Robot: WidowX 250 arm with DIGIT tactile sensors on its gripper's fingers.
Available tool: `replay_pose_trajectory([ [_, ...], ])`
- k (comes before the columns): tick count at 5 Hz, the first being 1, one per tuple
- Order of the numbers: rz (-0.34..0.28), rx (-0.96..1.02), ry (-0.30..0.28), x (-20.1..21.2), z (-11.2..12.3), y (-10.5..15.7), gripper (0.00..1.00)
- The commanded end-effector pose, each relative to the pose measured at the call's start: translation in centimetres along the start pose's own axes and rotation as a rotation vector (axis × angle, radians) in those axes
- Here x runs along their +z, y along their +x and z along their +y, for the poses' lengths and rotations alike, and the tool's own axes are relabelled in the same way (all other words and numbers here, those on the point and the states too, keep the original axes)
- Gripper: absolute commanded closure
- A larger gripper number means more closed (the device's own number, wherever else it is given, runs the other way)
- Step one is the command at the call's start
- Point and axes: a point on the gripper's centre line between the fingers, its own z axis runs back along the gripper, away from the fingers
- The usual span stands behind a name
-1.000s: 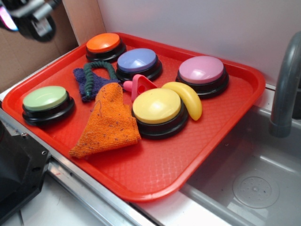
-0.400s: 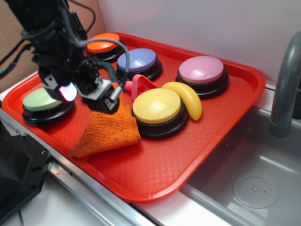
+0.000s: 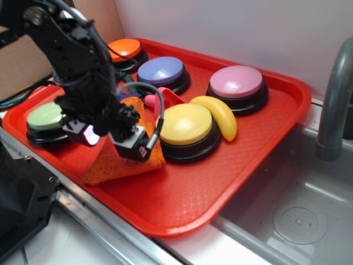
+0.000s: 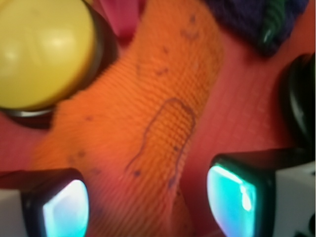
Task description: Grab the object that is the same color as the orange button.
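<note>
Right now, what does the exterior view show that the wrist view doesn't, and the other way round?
Only the exterior view shows the orange button, pink button, banana, faucet and the arm over the tray. Only the wrist view shows the dark thread looped on the weave. Both show the orange cloth, yellow button and dark cloth.

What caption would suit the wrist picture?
Open hand poised over the orange knitted cloth, beside the yellow button.
</note>
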Motion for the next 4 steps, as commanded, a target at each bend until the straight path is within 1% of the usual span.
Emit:
replay_pose_trajectory([
  [1, -0.005, 0.002, -0.005, -1.3, -0.3, 0.6, 1.00],
  [2, -0.043, -0.001, 0.000, 0.1, -0.3, 1.0, 1.00],
  [3, -0.052, -0.020, -0.007, 2.7, 0.1, 2.2, 1.00],
  [4, -0.029, -0.034, -0.007, 5.1, 1.1, 3.3, 1.00],
])
